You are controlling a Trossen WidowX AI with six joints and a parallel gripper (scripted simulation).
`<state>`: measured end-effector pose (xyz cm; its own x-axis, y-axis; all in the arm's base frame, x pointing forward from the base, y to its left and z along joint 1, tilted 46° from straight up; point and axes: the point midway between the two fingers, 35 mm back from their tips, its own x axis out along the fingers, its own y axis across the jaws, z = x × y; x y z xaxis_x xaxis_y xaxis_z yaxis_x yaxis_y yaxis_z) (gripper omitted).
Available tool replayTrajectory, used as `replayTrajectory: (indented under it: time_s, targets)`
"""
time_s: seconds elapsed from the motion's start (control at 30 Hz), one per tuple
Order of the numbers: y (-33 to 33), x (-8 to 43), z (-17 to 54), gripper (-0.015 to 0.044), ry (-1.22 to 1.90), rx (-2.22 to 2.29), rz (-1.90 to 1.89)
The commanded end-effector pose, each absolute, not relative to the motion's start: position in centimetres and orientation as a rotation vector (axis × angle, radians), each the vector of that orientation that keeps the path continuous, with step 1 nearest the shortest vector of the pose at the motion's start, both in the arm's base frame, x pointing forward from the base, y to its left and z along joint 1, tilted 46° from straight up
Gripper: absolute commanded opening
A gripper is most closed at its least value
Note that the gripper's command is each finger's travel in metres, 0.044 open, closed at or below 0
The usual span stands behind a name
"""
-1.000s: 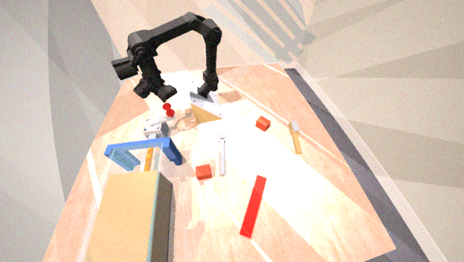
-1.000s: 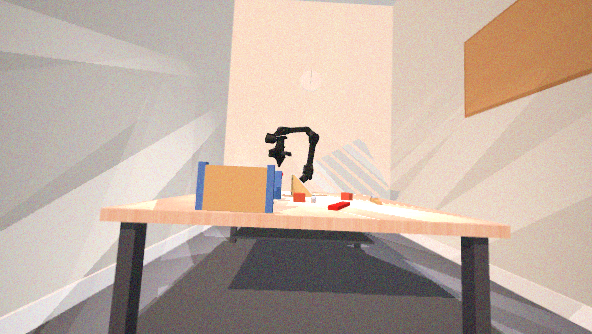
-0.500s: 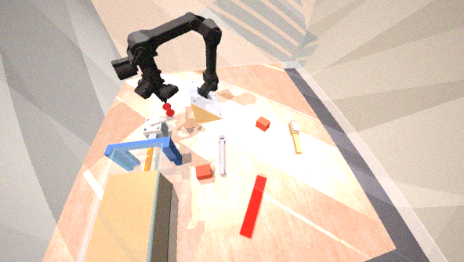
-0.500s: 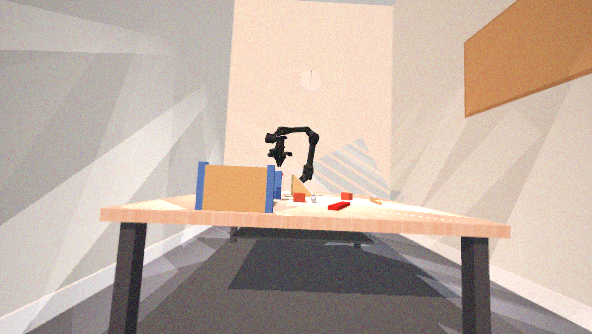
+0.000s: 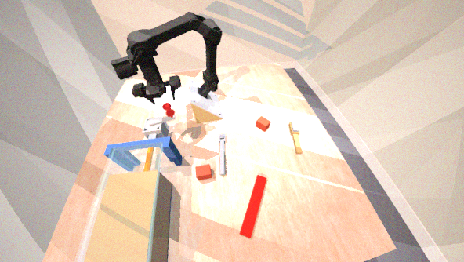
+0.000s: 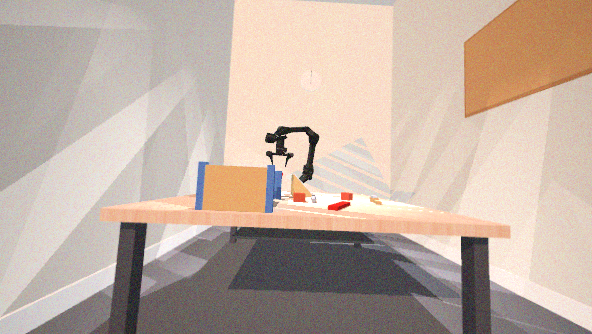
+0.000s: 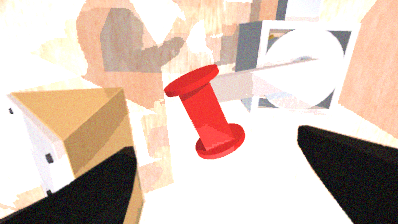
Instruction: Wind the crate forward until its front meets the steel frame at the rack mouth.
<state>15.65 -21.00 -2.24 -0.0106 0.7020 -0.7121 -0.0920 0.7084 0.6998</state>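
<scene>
"Wood first — that's the big bench (image 5: 313,188) (image 6: 305,220). What sits on it?"

"The tan crate (image 5: 125,196) (image 6: 235,188) is the thing we must move. It's behind the blue frame (image 5: 137,144) (image 6: 278,185), and there's a gap at its front. It looks flat."

"What pulls it?"

"The grey winch (image 5: 162,129) (image 7: 250,47), past the frame, with the orange strap (image 5: 148,158) coming from the crate. I think the key is in the hole, because the handle's silver bar (image 5: 160,121) (image 7: 280,67) lies over the top of the winch."

"And the claw (image 5: 164,100) (image 6: 279,164) (image 7: 216,143)?"

"It's let go, fingers wide, with nothing in it. It hangs near the red grip (image 5: 168,110) (image 6: 281,174) (image 7: 207,112) at the bar's end."

"So how do we wind it well?"

"I'd line the two fingers up with the grip's thin middle, then go down gently, one finger on each side. Don't bump the fat ends, or the handle might tilt or pop out. Close up snugly, then push around in a slow, level circle — no lifting. Watch the crate slide. If it tips, stop. When its front meets the frame, stop, open up and move away."
</scene>
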Motion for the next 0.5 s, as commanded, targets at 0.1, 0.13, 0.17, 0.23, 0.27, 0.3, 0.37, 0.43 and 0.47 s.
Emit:
replayTrajectory:
  time_s: [0.1,0.13,0.17,0.23,0.27,0.3,0.37,0.43,0.47]
  targets:
    - [-21.05,15.56,-2.06,0.0440,1.316,0.280,0.899]
    - [-21.05,15.56,-2.06,0.0440,1.316,0.280,0.899]
    - [-21.05,15.56,-2.06,0.0440,1.316,0.280,0.899]
    - [-21.05,15.56,-2.06,0.0440,1.316,0.280,0.899]
    - [-21.05,15.56,-2.06,0.0440,1.316,0.280,0.899]
    - [-21.05,15.56,-2.06,0.0440,1.316,0.280,0.899]
    - [-21.00,15.57,-2.12,0.0440,1.316,0.280,0.899]
    - [-20.89,15.58,-2.27,0.0440,1.316,0.280,0.899]
    - [-20.81,15.59,-2.38,0.0440,1.316,0.280,0.899]
